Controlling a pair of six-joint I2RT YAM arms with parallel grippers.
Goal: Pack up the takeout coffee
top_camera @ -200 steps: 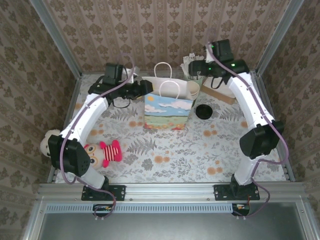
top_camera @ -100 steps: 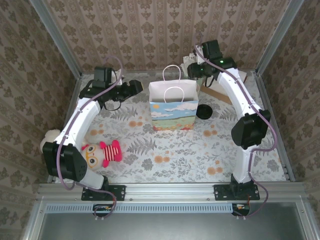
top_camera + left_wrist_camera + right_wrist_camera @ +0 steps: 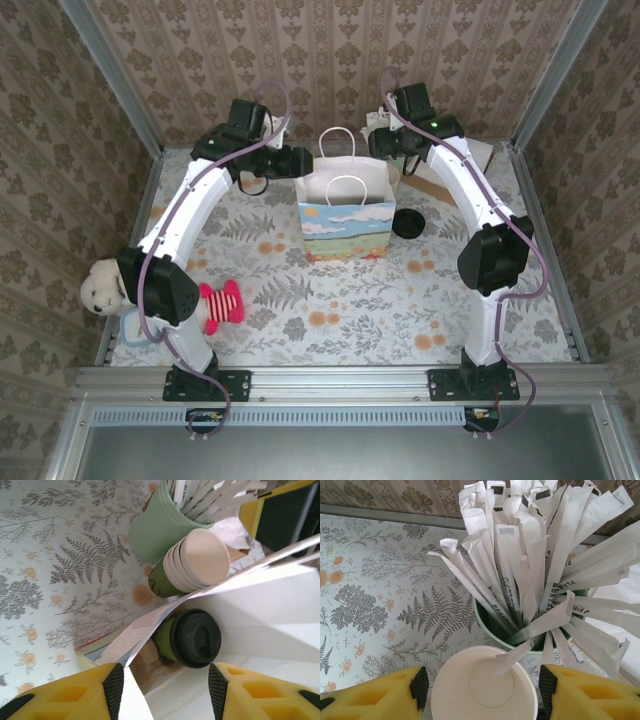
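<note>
**Ana:** How does the left claw stand?

**Ben:** Open. Its yellow fingers are well apart and pinch nothing. It is at the rim of the gift bag, and a wedge of the bag's white paper lies in the gap, close to one pad.

**Ana:** And the takeout coffee?

**Ben:** Just ahead of that claw's fingertips, in line with the gap. It is a dark-green cup with its black lid on, the lid turned toward the wrist camera. It sits right at the bag's paper edge. I cannot tell whether it is inside the bag's walls or just outside them.

**Ana:** What lies beyond it?

**Ben:** Farther out from the left claw is the stack of lidless cups, with cream insides. Past that is the green cup of paper-wrapped sticks, just beside the stack. Both stand on the fern-print cloth.

**Ana:** And the right claw?

**Ben:** It hangs over the stack's top cup. The cup's round white mouth spans nearly the whole gap, with one black pad close on each side of the rim. I cannot tell whether the pads press on it or only flank it. The wrapped sticks fan out just ahead of its fingertips.

**Ana:** And the bag, seen from above?

**Ben:** It stands upright between the two claws, a little nearer the arm bases than either claw.
</note>
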